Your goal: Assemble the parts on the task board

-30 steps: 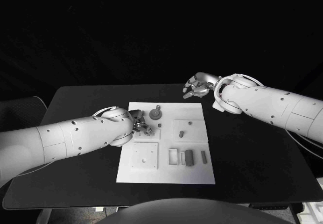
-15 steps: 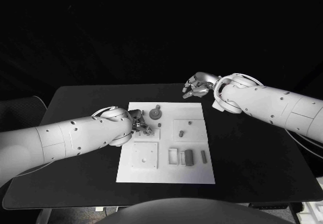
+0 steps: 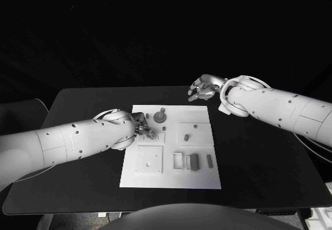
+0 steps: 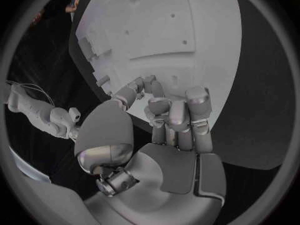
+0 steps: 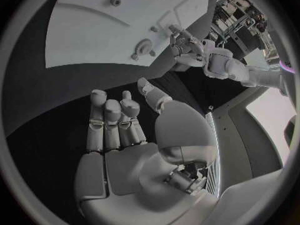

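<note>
Little has shifted: left hand (image 3: pixel 143 130), fingers curled, stays on the task board (image 3: pixel 171 178); right hand (image 3: pixel 203 89), fingers loosely apart, hovers empty beyond it.

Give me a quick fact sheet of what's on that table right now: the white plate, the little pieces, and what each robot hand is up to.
Task board: white plate in the middle of the black table.
Parts: small grey pieces on the board, including a round one near its far edge.
Left hand: over the board's left side, fingers curled; whether it holds a part cannot be told.
Right hand: above the table beyond the board's far edge, holding nothing.
</note>
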